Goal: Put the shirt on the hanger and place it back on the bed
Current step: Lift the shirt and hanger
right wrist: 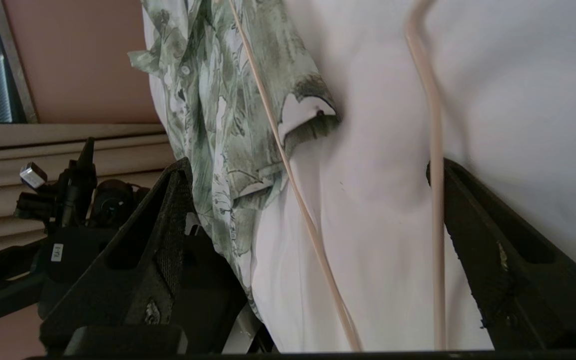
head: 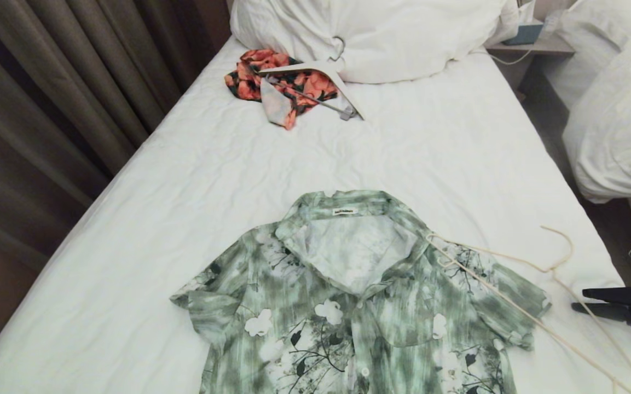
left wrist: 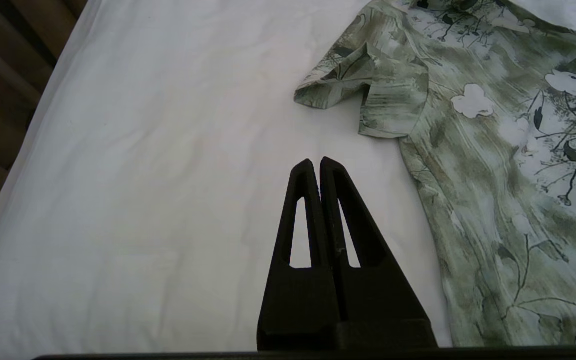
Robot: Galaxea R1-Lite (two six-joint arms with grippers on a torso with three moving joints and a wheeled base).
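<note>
Left gripper (left wrist: 316,165) poised over bare white sheet of the bed (left wrist: 143,175), black fingers (left wrist: 300,210) pressed together, tips just beside a sleeve of the green floral shirt (left wrist: 477,130), not touching it.

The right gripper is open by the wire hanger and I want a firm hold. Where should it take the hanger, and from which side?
Probably the hanger arm running from its neck toward the right gripper, taken from the bed's right edge. That wire lies on bare sheet, already between the open fingers; the other arm crosses the shirt sleeve.
</note>
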